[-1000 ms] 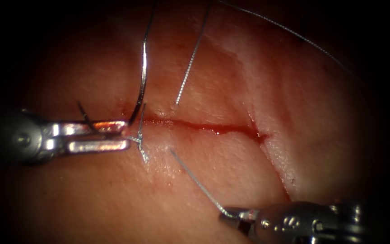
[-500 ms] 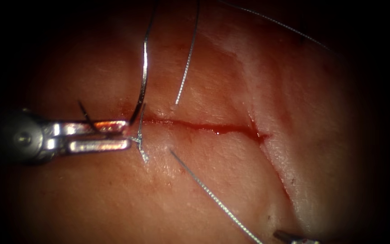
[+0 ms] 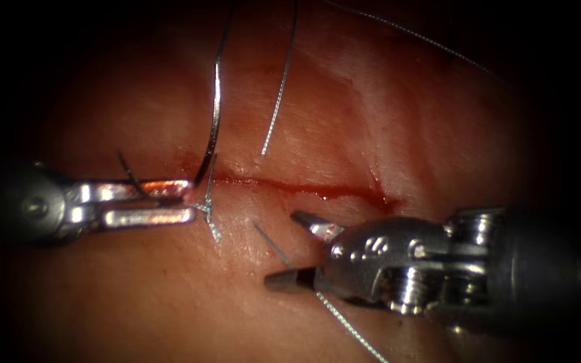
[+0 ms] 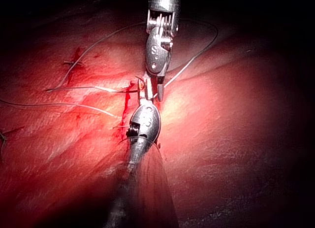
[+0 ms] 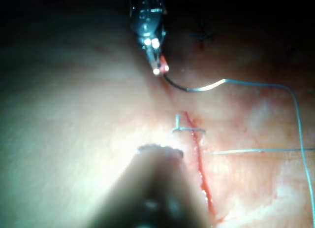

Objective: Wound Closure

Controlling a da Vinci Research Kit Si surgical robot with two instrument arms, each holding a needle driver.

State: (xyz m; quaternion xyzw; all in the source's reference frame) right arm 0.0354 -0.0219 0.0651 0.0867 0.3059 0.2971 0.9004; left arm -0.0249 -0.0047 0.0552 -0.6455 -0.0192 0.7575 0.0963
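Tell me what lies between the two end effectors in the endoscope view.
Between the left end effector and the right end effector: a knot at the cut's left end, a thread, bare tissue.

We see polished metal on both tools, left point(image 3: 186, 203) and right point(image 3: 297, 249). The needle point(image 3: 214, 107) is smooth glossy steel, the thread point(image 3: 274, 111) finely braided, the tissue point(image 3: 136, 296) moist and glistening.

Needle point(image 3: 214, 101) at cut's point(image 3: 304, 190) left end, thread point(image 3: 344, 323) below.
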